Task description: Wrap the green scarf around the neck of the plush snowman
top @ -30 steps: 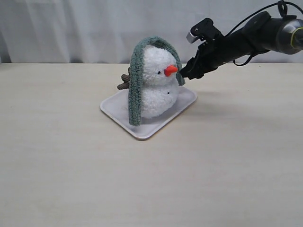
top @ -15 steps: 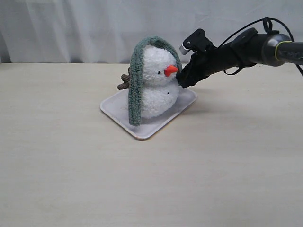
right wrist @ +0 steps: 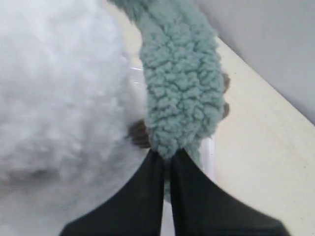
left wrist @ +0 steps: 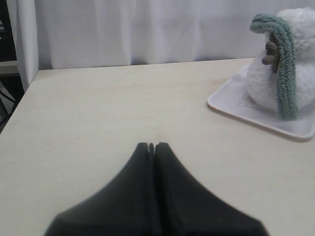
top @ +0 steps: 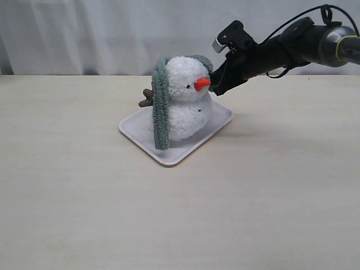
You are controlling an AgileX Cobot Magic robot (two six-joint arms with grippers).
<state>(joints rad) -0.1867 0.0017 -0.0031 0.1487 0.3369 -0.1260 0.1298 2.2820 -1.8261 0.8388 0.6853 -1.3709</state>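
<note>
The plush snowman [top: 184, 100] stands upright on a white tray [top: 147, 139], its orange nose pointing right. The green scarf [top: 160, 107] hangs down its left side and runs behind the head to the right side. There my right gripper [top: 215, 89] is shut on the scarf's end, just right of the snowman's neck. Up close in the right wrist view, the scarf [right wrist: 182, 93] is pinched between the black fingers [right wrist: 147, 196], beside the white plush [right wrist: 59, 93]. My left gripper [left wrist: 151, 145] is shut with nothing in it, over bare table far from the snowman [left wrist: 305, 64].
A pale wooden table [top: 180, 208] carries the tray. A white curtain [top: 112, 34] hangs behind the table's far edge. A brown twig arm [top: 148, 97] sticks out behind the snowman on the left. The table's left edge [left wrist: 22, 93] shows in the left wrist view.
The scarf has slid off the top of the snowman's head to behind it. My right gripper has closed on the scarf end.
</note>
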